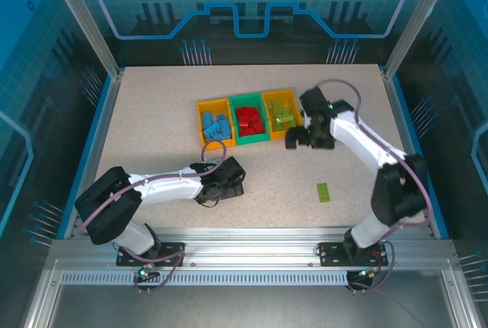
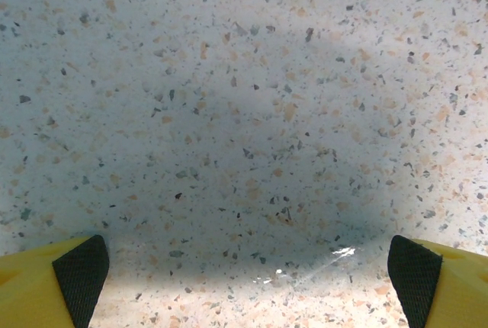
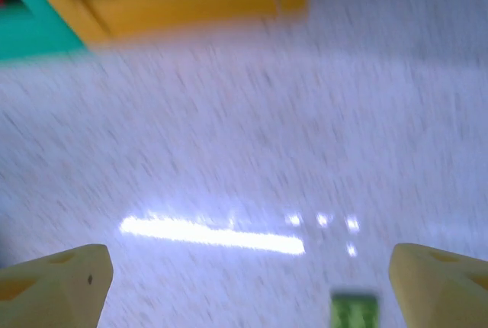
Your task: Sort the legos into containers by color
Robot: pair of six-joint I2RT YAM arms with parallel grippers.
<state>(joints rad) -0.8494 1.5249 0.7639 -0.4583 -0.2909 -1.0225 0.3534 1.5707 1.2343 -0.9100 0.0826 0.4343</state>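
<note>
Beside the right yellow bin [image 1: 284,131], my right pincer [image 1: 299,140] hangs wide open and empty. Sorting looks nearly done. One lime lego [image 1: 323,191] lies loose on the table [image 1: 152,114], well apart from that bin. Next: swing back toward my base, drop over it, pinch its long edges. Open table all round it. My left pincer [image 1: 229,184] is also wide open and empty, parked well clear.

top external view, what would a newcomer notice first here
A bright row of three bins sits mid-table: the left orange-yellow bin holds blue legos, the green bin red legos, the right orange-yellow bin lime green legos. One stray lime green lego lies alone on the table, toward the front right.
</note>
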